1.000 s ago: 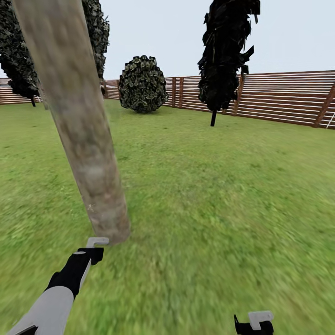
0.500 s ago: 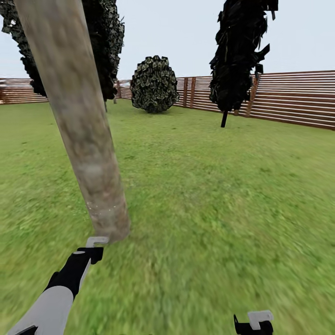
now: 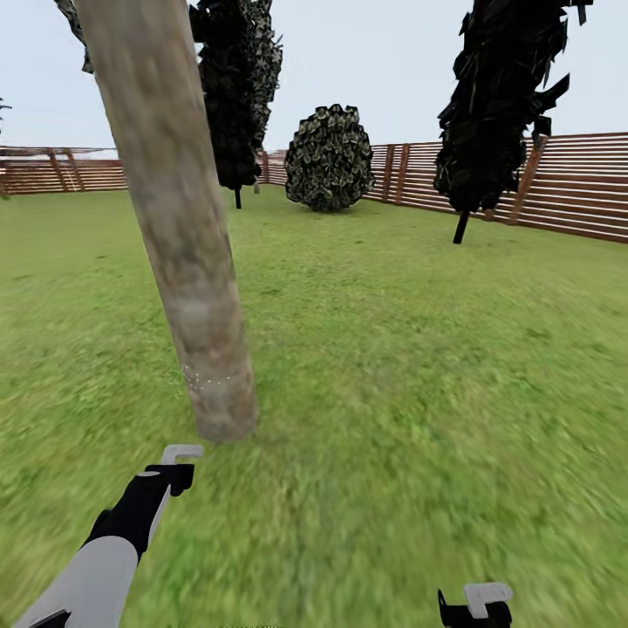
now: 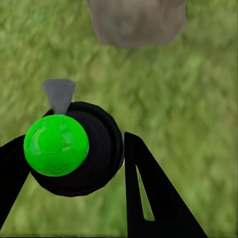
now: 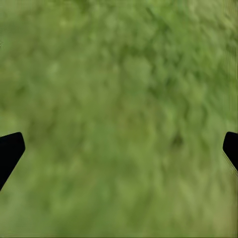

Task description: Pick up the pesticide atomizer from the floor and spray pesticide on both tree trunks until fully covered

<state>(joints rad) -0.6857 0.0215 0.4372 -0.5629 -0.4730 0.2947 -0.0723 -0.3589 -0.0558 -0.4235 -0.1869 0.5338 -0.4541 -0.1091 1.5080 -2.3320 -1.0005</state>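
From my head camera, a thick pale grey-brown tree trunk (image 3: 179, 227) rises at a slant out of the green lawn (image 3: 419, 366), its base just ahead of my left gripper (image 3: 179, 460). A faint band of pale specks shows low on the trunk. My left arm (image 3: 96, 558) reaches forward at the lower left, black near the wrist and grey behind; a pale hooked piece shows at its tip, close to the foot of the trunk but apart from it. My right gripper (image 3: 478, 604) shows at the lower edge, well to the right of the trunk, over bare grass. Farther off stand two black cone-shaped trees (image 3: 501, 105), a rounded dark bush (image 3: 330, 159) and a brown slatted fence (image 3: 567, 183).

From my left wrist, my two black fingers (image 4: 148, 193) stand on either side of a round black body with a bright green cap (image 4: 56, 145), which I take to be the pesticide atomizer (image 4: 94, 148); I am closed on it, the bottle sitting between my fingers. A small grey nozzle (image 4: 59, 94) sticks out of it toward the trunk's base, which shows beyond across a strip of grass.

From my right wrist, my two black fingertips (image 5: 10, 151) sit far apart at the frame's opposite edges, spread wide with nothing between them but blurred grass.
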